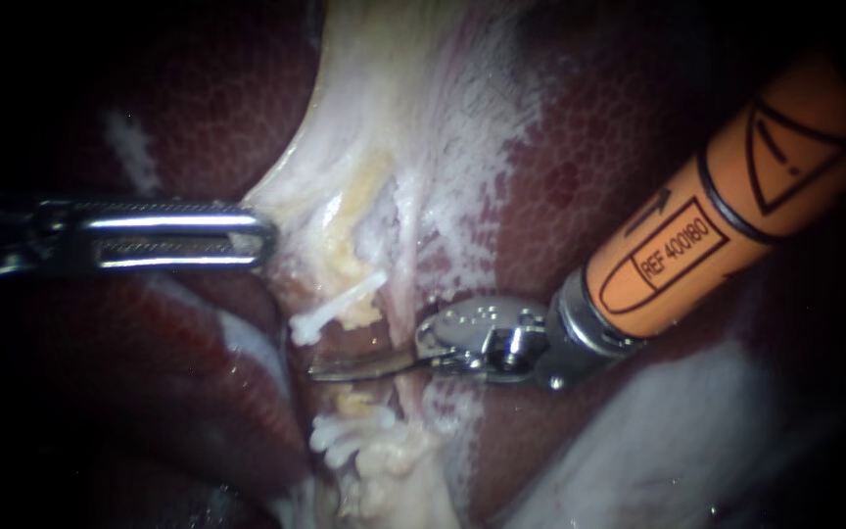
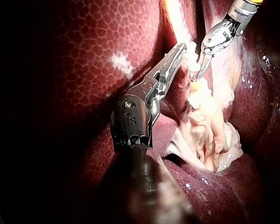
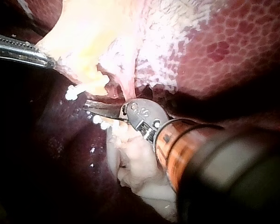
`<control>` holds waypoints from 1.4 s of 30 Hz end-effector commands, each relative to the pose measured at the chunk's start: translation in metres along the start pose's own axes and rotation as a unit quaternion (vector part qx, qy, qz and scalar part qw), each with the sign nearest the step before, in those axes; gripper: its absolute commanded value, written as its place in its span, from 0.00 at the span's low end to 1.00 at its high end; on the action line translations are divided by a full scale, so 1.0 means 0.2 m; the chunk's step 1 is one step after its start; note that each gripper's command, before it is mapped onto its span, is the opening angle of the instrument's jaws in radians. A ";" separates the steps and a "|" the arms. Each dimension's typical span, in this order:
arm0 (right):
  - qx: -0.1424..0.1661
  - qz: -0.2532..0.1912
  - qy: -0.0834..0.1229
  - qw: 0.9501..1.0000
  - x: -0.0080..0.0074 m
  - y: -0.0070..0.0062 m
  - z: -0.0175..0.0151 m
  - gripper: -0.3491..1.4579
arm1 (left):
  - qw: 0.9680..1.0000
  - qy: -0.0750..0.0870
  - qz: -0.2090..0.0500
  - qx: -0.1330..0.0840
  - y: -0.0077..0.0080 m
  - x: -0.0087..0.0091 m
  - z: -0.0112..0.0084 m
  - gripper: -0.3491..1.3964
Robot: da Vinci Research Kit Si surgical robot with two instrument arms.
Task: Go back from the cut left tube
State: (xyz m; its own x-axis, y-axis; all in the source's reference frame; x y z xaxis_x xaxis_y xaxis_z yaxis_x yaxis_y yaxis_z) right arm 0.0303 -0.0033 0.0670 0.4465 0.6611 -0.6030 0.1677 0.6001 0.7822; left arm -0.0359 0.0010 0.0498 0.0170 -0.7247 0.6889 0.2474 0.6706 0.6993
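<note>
two blades of the right pincer (image 1: 364,367) lay closed in the gap of the cut tube (image 1: 354,402), between its clips (image 1: 335,306). it was best drawn straight back along its shaft, blades closed, clear of both stumps. beyond, the left pincer (image 1: 247,240) gripped tissue (image 1: 296,211).

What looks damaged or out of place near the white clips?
The tube is parted: a gap shows between the upper clip and the lower clips, where the right instrument lies, jaws shut. It looks like a clean cut, not a tear. The left instrument grips the pale tissue; nothing seems spilled.
</note>
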 end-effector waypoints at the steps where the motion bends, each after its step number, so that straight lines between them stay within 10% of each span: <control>1: -0.002 -0.001 0.001 1.000 0.000 0.000 0.000 0.41 | 1.000 0.000 0.000 0.000 0.000 0.000 0.000 0.00; 19: 0.000 0.002 0.000 1.000 0.000 -0.001 -0.003 0.53 | 1.000 0.000 0.000 0.000 0.000 0.001 0.000 0.00; 42: -0.055 -0.049 0.014 0.997 0.002 -0.007 -0.055 0.58 | 1.000 0.000 0.001 0.001 0.004 0.002 0.000 0.00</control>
State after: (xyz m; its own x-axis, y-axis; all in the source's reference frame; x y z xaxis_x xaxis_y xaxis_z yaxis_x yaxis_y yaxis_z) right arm 0.0202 0.0015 0.0637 0.4043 0.5999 -0.6905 0.1014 0.7208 0.6856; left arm -0.0358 0.0012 0.0507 0.0175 -0.7238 0.6898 0.2457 0.6718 0.6988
